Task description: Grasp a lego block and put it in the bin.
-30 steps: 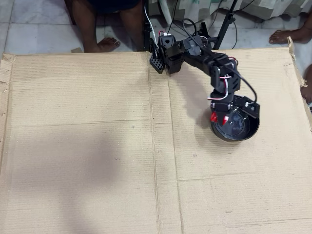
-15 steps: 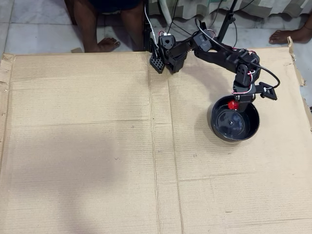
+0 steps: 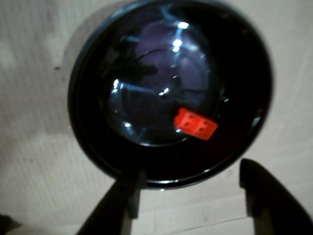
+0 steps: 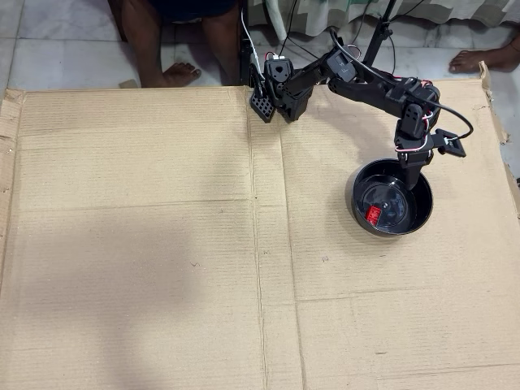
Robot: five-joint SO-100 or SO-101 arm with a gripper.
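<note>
The red lego block (image 3: 195,124) lies loose inside the bin (image 3: 93,147), a glossy black bowl, on its shiny bottom toward the lower right in the wrist view. In the overhead view the lego block (image 4: 374,215) shows as a red spot in the left part of the bin (image 4: 422,218). My gripper (image 3: 188,188) hangs above the bowl's far rim, open, with nothing between its two dark fingers (image 3: 259,191). Seen from overhead, the gripper (image 4: 413,172) sits over the bowl's far rim.
The bowl stands on a wide sheet of brown cardboard (image 4: 162,244). The arm's base (image 4: 272,89) is at the cardboard's far edge. People's bare feet (image 4: 175,75) rest on the tiled floor beyond it.
The red block has left the gripper and now lies inside the bowl. The gripper has opened and drawn back toward the bowl's far rim.
</note>
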